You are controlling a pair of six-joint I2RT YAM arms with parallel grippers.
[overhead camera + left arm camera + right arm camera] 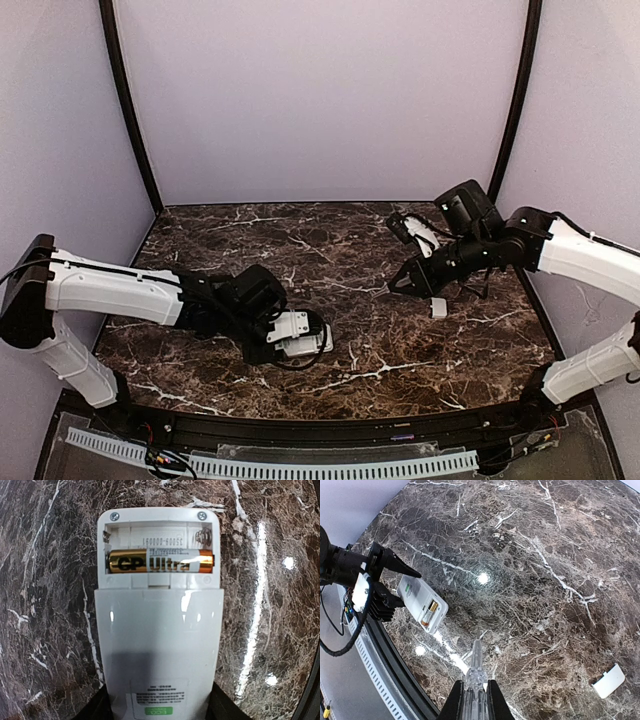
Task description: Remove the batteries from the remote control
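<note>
The left claw point(159, 711) holds the remote control point(159, 630), one battery point(160, 561) showing inside. The right claw point(476, 702) pinches a clear stick point(476, 662).

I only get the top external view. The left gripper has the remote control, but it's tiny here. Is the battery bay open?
Observer: Yes. The left wrist view shows the remote control with its back to the camera and the bay uncovered.
Operator: Any batteries in it?
Observer: One gold and black battery sits in the slot nearer the remote's middle. The end slot shows only its spring.
Operator: Is the right gripper carrying anything?
Observer: The right wrist view shows the right gripper shut on a clear pointed tool.
</note>
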